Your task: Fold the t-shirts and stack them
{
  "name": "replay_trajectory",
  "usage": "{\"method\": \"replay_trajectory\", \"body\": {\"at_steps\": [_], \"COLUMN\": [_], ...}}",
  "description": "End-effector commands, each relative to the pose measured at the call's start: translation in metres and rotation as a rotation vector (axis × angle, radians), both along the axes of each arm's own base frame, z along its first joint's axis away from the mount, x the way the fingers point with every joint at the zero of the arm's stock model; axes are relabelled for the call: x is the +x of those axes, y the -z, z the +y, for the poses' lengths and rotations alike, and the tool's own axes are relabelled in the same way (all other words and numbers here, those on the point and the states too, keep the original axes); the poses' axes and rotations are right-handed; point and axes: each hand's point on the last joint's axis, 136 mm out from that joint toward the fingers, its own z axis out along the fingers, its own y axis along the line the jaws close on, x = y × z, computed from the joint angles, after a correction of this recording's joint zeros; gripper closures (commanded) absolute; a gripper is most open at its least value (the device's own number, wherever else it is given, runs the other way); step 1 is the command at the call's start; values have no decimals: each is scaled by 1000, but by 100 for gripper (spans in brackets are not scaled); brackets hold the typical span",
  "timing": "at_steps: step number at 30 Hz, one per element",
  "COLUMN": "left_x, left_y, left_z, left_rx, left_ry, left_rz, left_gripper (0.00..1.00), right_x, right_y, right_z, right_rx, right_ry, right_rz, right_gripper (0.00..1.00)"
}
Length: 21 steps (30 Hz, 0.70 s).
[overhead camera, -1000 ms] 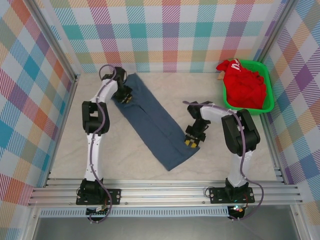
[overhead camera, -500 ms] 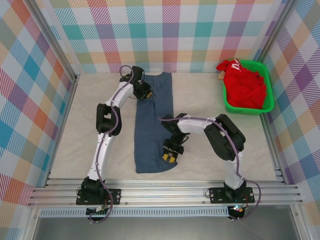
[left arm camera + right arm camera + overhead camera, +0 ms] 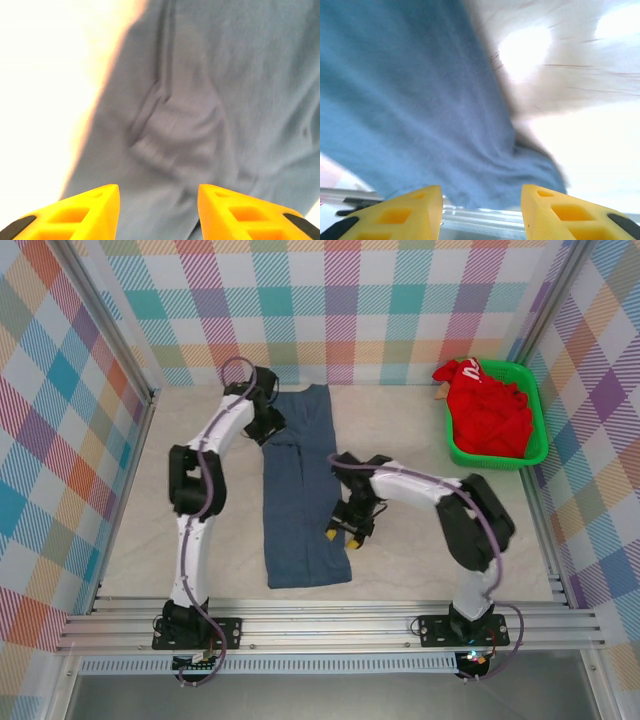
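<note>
One blue t-shirt (image 3: 302, 495) flat | one red t-shirt (image 3: 490, 412) in one basket (image 3: 540, 435) | left tool (image 3: 157, 196), right tool (image 3: 481, 194) — both released

Green basket (image 3: 498, 461) far right, pale table (image 3: 150, 530), plaid walls (image 3: 400, 310)

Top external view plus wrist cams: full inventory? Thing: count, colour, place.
blue t-shirt: 1, slate-blue, folded long strip, table centre
red t-shirt: 1, red with white mark, bunched in basket
basket: 1, green, far right corner
table: 1, off-white, under everything
walls: 3, multicolour plaid, around the table
left arm: 1, white and black, at strip's far left edge
left fingers: 2, yellow, apart over blue cloth, nothing held
right arm: 1, white and black, at strip's right edge
right fingers: 2, yellow, apart, nothing held
</note>
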Motion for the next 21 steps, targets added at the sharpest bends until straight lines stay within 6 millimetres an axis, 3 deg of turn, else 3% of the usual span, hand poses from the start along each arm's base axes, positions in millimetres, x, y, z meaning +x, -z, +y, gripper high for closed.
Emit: {"method": "replay_trajectory", "body": {"at_steps": [1,3,8,11,14,21], "left_x": [-71,-136,-282,-340,-370,-377], "left_y": [-41,-24,15,30,42,58], "left_z": [12,9,-5,-12,-15,-32], "left_rx": [-30,-80,-224,-280,-337,-381], "left_ry": [41,47,128,162,152,147], "left_rz": [15,125,335,400,426,386], "left_gripper": [55,55,57,56,55,54], "right_x": [-4,-10,-37,-49,-62,-81], "right_y": [-16,-18,-8,6,23,43], "right_z": [-40,-44,-23,-13,-12,-9], "right_rx": [-20,35,152,172,167,133], "right_ry": [-18,-46,-127,-134,-120,-135], "right_rz": [-69,-89,-1,51,119,177], "right_gripper": [53,52,53,53,54,55]}}
